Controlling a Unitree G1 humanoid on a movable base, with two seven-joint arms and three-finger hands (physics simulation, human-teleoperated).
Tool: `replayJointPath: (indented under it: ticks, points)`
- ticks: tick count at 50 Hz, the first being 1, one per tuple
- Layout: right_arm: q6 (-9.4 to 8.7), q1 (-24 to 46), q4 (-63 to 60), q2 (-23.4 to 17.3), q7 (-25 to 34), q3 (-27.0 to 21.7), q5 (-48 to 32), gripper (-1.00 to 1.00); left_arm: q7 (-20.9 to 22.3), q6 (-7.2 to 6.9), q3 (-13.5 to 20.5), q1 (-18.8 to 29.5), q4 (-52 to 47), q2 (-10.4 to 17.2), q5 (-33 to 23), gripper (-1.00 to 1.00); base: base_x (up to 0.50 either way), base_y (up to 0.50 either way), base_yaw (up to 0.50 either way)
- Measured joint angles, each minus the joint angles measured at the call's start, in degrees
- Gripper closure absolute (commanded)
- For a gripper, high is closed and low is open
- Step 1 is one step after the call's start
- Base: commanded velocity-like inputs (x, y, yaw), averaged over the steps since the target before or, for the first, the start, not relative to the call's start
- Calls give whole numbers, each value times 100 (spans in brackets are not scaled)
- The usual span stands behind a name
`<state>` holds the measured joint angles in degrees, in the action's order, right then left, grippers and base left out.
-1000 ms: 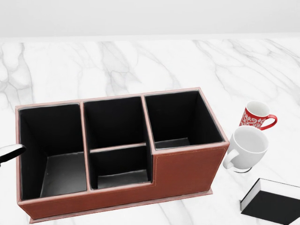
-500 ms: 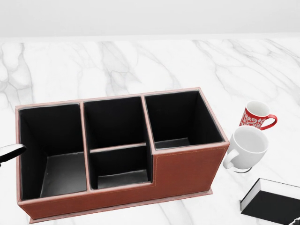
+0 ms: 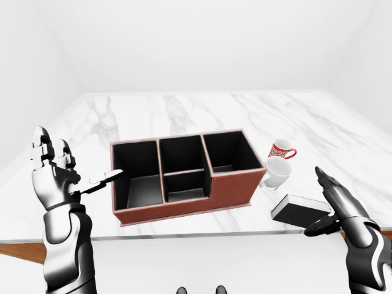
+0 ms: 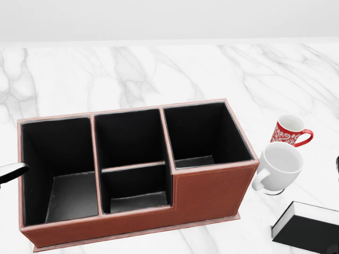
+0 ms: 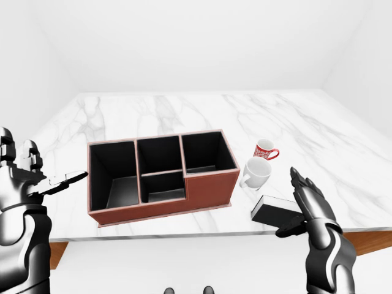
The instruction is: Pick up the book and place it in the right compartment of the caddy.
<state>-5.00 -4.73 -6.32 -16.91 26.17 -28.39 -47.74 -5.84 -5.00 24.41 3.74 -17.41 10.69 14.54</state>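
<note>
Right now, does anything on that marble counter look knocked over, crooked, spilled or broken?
No: the white mug stands upright beside the caddy, with nothing spilled. The red mug stands upright, and the book lies flat near the counter's edge. Both hands are open.

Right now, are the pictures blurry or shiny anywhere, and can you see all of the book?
Nothing looks blurry: in the head view the caddy edges are crisp, but the book is cut off by the picture's bottom edge. In the left-eye view the right hand hides the book's right end. No glare on the marble table; only soft shadows under the mugs.
</note>
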Motion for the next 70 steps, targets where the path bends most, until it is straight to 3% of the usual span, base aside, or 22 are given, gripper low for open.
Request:
replayJointPath:
  ticks: [51,70]
  points:
    - [0,850,2065,-877,-895,511,141,-100,-9,0,-47,11,9,-18,-106,-100,0,0,0]
    - [0,1121,2433,-904,-1034,858,101,-100,-9,0,-42,7,-43,-22,-109,-100,0,0,0]
